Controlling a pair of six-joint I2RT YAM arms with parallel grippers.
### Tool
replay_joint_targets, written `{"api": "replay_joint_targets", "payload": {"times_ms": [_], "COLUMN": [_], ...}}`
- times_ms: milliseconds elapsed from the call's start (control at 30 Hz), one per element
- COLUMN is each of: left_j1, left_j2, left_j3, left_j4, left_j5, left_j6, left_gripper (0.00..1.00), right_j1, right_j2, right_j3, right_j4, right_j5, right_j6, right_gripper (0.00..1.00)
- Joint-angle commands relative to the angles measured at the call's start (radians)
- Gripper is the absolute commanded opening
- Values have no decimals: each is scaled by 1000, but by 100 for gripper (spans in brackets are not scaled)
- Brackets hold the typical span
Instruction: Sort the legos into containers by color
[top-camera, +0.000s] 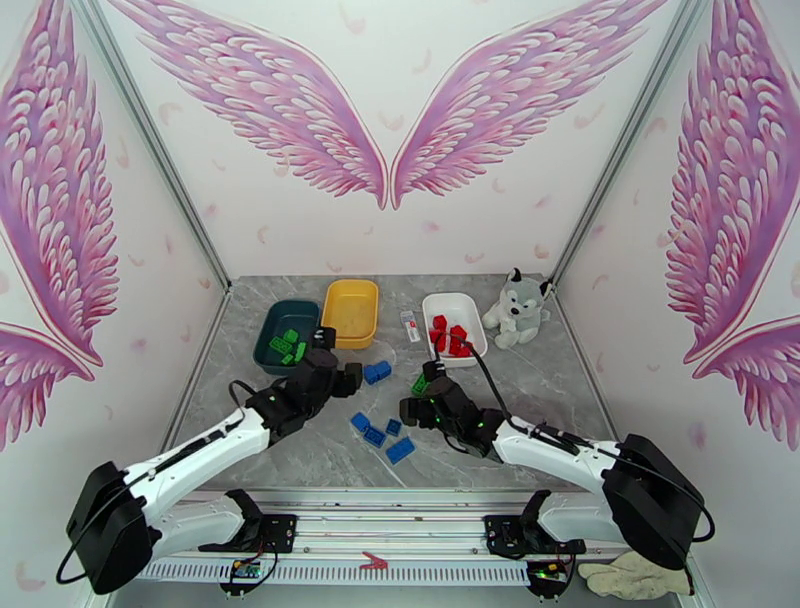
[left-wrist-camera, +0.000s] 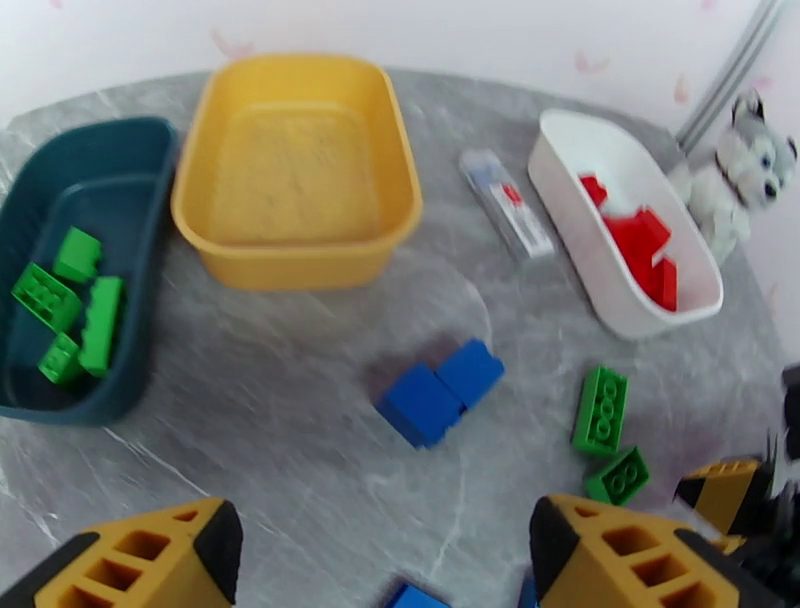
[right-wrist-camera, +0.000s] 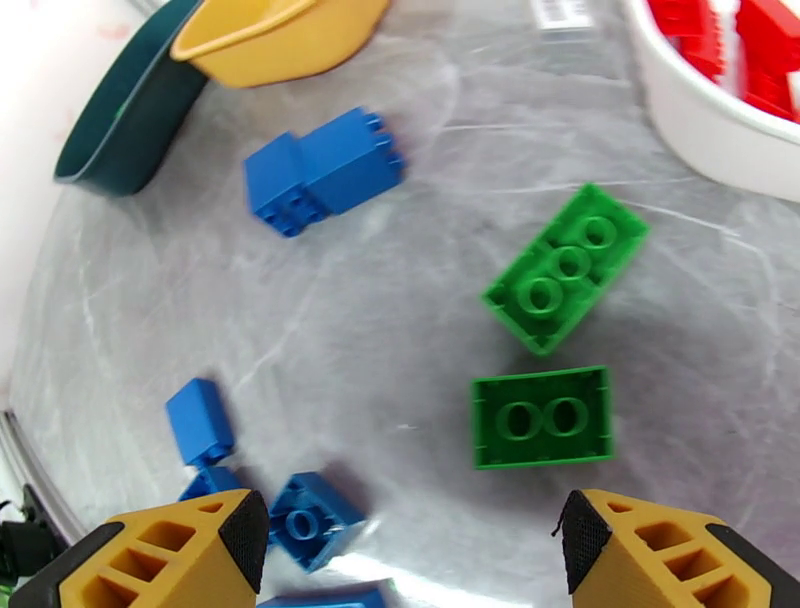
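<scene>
Several green legos (left-wrist-camera: 70, 300) lie in the dark teal container (top-camera: 262, 345) (left-wrist-camera: 158, 260). Beside it, the yellow container (top-camera: 350, 344) (left-wrist-camera: 290, 170) holds nothing. Red legos (left-wrist-camera: 640, 240) fill the white container (top-camera: 450, 305) (left-wrist-camera: 580, 220). A joined pair of blue legos (top-camera: 377, 372) (left-wrist-camera: 440, 390) (right-wrist-camera: 325, 172) lies mid-table. My left gripper (top-camera: 352, 377) (left-wrist-camera: 385, 540) hangs open just short of it, holding nothing. Two green legos (right-wrist-camera: 565, 268) (right-wrist-camera: 541, 417) lie on the table in front of my open right gripper (top-camera: 412, 400) (right-wrist-camera: 415, 540). More blue legos (top-camera: 380, 435) (right-wrist-camera: 200, 420) lie nearer the bases.
A small white-and-red tube (top-camera: 410, 325) (left-wrist-camera: 505, 200) lies between the yellow and white trays. A plush husky (top-camera: 517, 307) (left-wrist-camera: 745, 170) sits right of the white tray. The two grippers stand close together at mid-table.
</scene>
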Motion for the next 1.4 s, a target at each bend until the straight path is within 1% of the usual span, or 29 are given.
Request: {"api": "replay_joint_targets", "payload": {"times_ms": [0,67,167,300,367,467,600,867,1033,1200,1367], "left_j1": [-83,-126,-153,-163,-165,-170,-180,-181,-183,-182,-183], "left_j2": [97,171,255,313,328,368,456,579,654,708,747], "left_j3": [-5,8,34,21,6,10,53,145,229,316,383], "left_j4": [120,175,211,287,320,336,337,311,261,194,146], "left_j5": [-2,29,77,178,210,238,268,252,236,188,179], "left_j6": [-14,24,74,121,138,177,221,253,275,297,322], "left_gripper": [83,84,83,82,81,80,78,77,71,70,66], "right_j1": [-38,-58,-79,-106,-116,-123,-124,-125,-125,-124,-125], "right_j2": [-33,-66,-140,-274,-343,-430,-496,-543,-571,-625,-674], "right_j3": [-39,-64,-106,-156,-173,-193,-198,-211,-216,-222,-219], "right_j4": [-61,-71,-98,-166,-197,-240,-288,-319,-330,-360,-395], "right_j5": [43,37,48,75,81,83,75,58,49,54,71], "right_j6": [45,53,66,86,91,96,102,114,122,119,115], "right_gripper": [84,85,87,93,95,97,97,95,95,95,97]}}
